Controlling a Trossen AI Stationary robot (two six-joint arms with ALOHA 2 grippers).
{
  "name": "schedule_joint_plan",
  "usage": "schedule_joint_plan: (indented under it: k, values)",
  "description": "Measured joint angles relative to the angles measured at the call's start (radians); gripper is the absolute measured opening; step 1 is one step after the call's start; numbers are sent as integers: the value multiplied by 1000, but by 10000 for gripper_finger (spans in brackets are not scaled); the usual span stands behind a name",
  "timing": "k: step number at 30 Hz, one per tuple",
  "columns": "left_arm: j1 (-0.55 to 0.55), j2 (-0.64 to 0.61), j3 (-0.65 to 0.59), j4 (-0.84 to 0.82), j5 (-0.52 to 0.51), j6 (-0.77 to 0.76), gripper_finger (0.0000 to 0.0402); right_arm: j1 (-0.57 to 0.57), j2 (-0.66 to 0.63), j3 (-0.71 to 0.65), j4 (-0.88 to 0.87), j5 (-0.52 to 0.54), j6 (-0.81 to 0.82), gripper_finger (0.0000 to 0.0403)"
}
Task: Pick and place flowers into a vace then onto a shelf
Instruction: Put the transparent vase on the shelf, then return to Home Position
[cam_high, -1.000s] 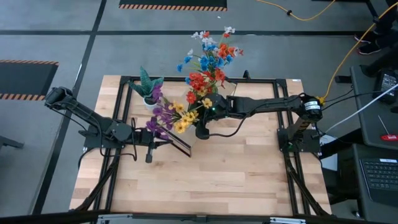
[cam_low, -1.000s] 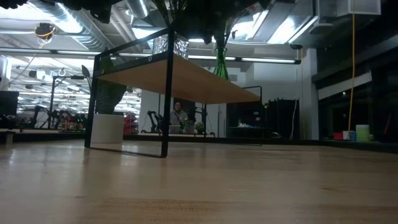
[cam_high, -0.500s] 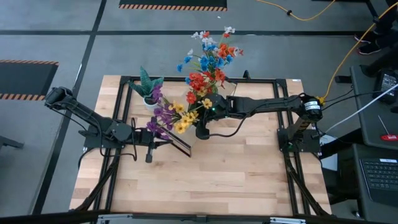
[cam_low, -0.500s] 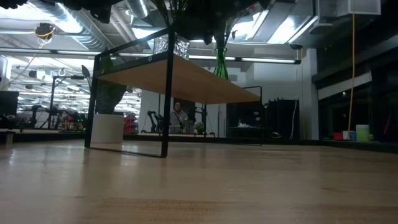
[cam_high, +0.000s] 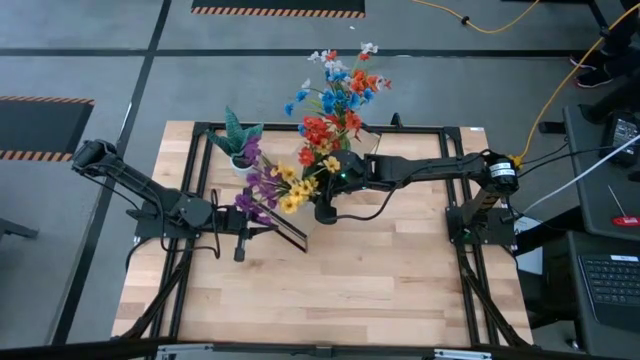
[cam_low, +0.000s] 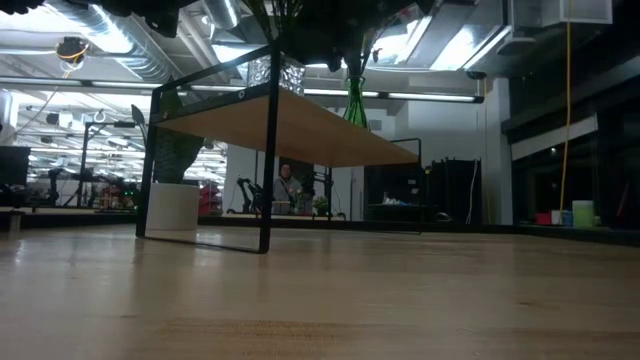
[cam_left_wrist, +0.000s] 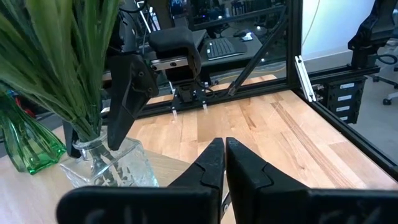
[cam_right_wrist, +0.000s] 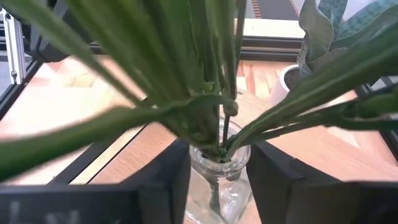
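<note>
Right wrist view: the right gripper (cam_right_wrist: 217, 180) straddles a clear glass vase (cam_right_wrist: 217, 163) of flowers (cam_high: 322, 130) on the shelf (cam_low: 300, 125), beside a green vase (cam_left_wrist: 28, 146); the left gripper (cam_left_wrist: 219, 163) hangs clenched, empty

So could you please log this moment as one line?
right gripper: around clear vase on shelf | left gripper: shut, by shelf | flowers: in vase

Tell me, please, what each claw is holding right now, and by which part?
The right claw grips the clear glass vase by its neck, one finger on each side. The left claw is shut on nothing.
</note>
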Motion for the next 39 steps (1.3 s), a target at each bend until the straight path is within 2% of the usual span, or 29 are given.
schedule_joint_plan:
  k: [8, 13, 20, 25, 33, 39]
  values:
    - [0, 0, 0, 0, 0, 0, 13, 1, -2, 0, -7, 0, -1, 279]
    - [0, 0, 0, 0, 0, 0, 11, 1, -2, 0, -21, 0, 0, 325]
    - [0, 0, 0, 0, 0, 0, 13, 1, -13, 0, -57, 2, 2, 332]
    - [0, 0, 0, 0, 0, 0, 9, 1, -34, 0, -76, 71, 0, 329]
    - [0, 0, 0, -1, 0, 0, 11, 3, -88, 0, -110, 75, 2, 329]
    - [0, 0, 0, -1, -8, 0, 12, 15, -112, 0, -199, 137, 25, 329]
